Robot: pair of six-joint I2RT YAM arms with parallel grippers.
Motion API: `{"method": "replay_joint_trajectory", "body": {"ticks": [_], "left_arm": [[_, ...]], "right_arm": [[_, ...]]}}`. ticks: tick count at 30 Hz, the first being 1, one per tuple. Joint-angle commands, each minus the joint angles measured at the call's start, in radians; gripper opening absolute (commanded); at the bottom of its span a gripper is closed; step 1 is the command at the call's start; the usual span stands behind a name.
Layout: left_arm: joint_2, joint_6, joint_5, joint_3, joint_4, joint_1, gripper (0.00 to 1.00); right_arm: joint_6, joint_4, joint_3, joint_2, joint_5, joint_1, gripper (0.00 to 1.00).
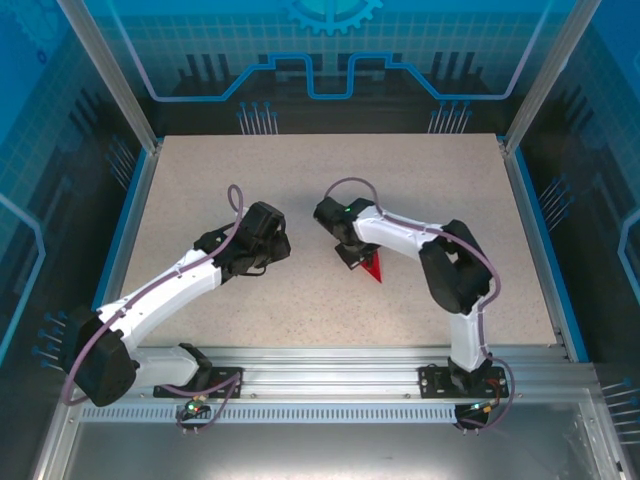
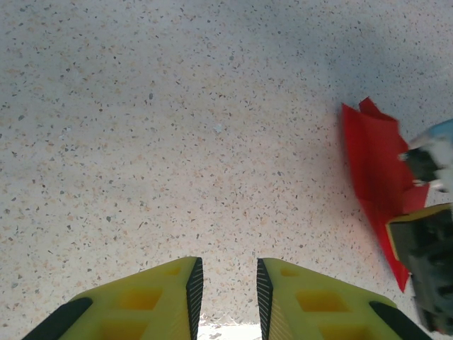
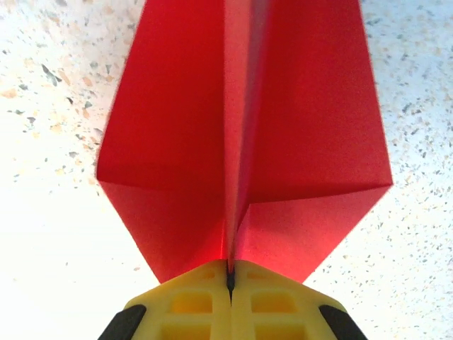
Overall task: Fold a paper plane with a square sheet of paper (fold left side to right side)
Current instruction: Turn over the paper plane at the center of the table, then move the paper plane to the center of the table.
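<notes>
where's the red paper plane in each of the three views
top external: the paper plane sits near mid-table, at the right gripper
left wrist: far right edge, on the table
right wrist: centre, running up from the bottom
shared landmark: the right gripper, shut on its middle fold

Bright red paper plane [image 3: 170, 142], centre crease raised, wings spread flat

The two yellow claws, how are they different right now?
The left arm's yellow claw stands a bit open; the right arm's yellow claw is shut. The left claw holds nothing over the speckled table; the right claw pinches the folded red paper plane. Both are yellow with black pads.
</notes>
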State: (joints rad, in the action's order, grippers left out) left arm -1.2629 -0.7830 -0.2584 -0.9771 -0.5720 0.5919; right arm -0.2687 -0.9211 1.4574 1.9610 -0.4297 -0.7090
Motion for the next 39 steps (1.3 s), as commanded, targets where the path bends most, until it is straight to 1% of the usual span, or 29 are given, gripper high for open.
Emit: {"method": "replay_joint_trajectory", "body": {"ticks": [1, 3, 5, 10, 12, 15, 19, 24, 28, 36, 38, 39], "left_arm": [[0.023, -0.002, -0.027, 0.011, -0.026, -0.001, 0.31], [0.023, -0.004, -0.026, 0.011, -0.026, -0.001, 0.31], [0.022, -0.005, -0.025, 0.011, -0.025, 0.000, 0.31], [0.020, -0.005, -0.021, 0.008, -0.029, 0.000, 0.31], [0.023, -0.006, -0.021, 0.006, -0.034, -0.001, 0.31], [0.025, -0.007, -0.020, 0.006, -0.038, 0.001, 0.31], [0.025, -0.010, -0.020, 0.007, -0.039, 0.001, 0.31], [0.023, -0.012, -0.018, 0.007, -0.037, 0.001, 0.31], [0.023, -0.010, -0.019, 0.007, -0.040, 0.002, 0.31], [0.025, -0.012, -0.019, 0.008, -0.042, 0.002, 0.31], [0.028, -0.012, -0.020, 0.009, -0.044, 0.002, 0.31], [0.029, -0.012, -0.021, 0.009, -0.045, 0.000, 0.31]], "right_arm": [[0.007, 0.060, -0.060, -0.120, 0.175, 0.063, 0.00], [0.008, 0.091, -0.099, -0.153, 0.277, 0.106, 0.00], [0.005, 0.094, -0.116, -0.150, 0.316, 0.133, 0.00], [-0.022, 0.095, -0.131, -0.088, 0.279, 0.142, 0.03], [-0.038, 0.108, -0.140, -0.073, 0.280, 0.153, 0.08], [-0.038, 0.090, -0.128, -0.059, 0.259, 0.154, 0.13], [-0.032, 0.090, -0.136, -0.069, 0.266, 0.154, 0.23], [-0.028, 0.089, -0.145, -0.054, 0.261, 0.154, 0.29], [-0.020, 0.087, -0.142, -0.040, 0.233, 0.154, 0.30], [-0.018, 0.097, -0.141, -0.001, 0.240, 0.154, 0.30], [-0.018, 0.098, -0.140, 0.000, 0.238, 0.154, 0.29], [-0.017, 0.097, -0.140, 0.002, 0.236, 0.154, 0.26]]}}
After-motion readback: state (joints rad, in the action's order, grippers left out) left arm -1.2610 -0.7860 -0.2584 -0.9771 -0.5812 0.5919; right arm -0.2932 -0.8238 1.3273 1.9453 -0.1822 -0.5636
